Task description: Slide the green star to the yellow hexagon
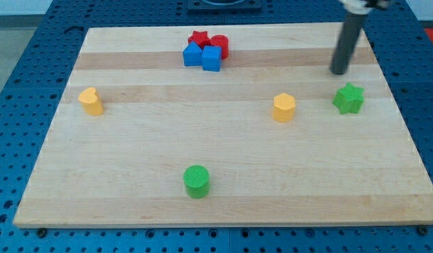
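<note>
Green star [349, 98] sits at three o'clock of the yellow hexagon [284, 107], apart, unpushed; my tip [339, 71], a bare rod pinching nothing, stands at its eleven o'clock.

Green star [349, 98]: small block, lies flat on wooden board, far on view's right side, about mid-height. Bright green, points all around. Yellow hexagon [284, 107]: small six-sided block, stands flat on board, left of green star in view, a bit lower. Two blocks near each other, not touching, bare wood between. My tip [339, 72] sits just above green star in view, close, with small gap.
</note>
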You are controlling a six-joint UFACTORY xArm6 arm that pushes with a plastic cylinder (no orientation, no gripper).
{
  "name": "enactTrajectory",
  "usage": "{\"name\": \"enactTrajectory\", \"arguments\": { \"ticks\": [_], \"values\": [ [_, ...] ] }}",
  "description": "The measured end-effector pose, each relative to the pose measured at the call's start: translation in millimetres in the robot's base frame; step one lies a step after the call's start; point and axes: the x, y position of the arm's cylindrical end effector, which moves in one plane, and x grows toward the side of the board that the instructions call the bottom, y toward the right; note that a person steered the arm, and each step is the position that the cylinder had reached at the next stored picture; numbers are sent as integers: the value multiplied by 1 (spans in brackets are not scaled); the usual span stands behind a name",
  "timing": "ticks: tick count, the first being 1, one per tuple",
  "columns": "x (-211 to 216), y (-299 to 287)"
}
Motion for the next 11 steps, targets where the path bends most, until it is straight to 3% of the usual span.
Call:
{"name": "enactTrajectory", "arguments": {
  "ticks": [2,4,5,7,8,9,11],
  "values": [
    [43,6],
    [71,-76],
    [70,-83],
    [37,8],
    [62,28],
    [77,18],
    [88,-71]
  ]
}}
